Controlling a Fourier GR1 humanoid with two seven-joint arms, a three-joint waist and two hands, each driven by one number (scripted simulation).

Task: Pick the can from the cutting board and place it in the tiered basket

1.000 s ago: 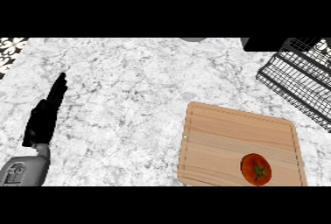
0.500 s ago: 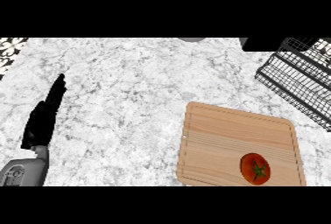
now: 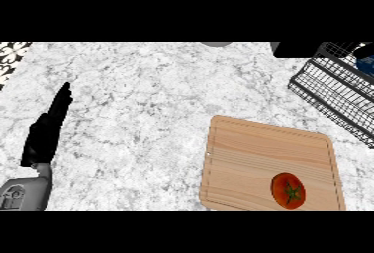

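Note:
A wooden cutting board [image 3: 248,153] lies at the lower right of the marble counter, with a red tomato [image 3: 288,190] near its front right corner. No can shows on the board. The black wire tiered basket [image 3: 332,91] stands at the upper right, and a dark blue object [image 3: 366,64] shows inside it at the view's right edge, partly cut off. My left hand [image 3: 45,136] rests at the far left, fingers straight and pointing up, holding nothing. A bit of my right hand shows at the upper right edge, by the blue object.
A dark block [image 3: 296,49] sits at the top edge beside the basket, and a small grey object [image 3: 216,44] pokes in at the top centre. A patterned strip [image 3: 11,52] marks the counter's upper left corner.

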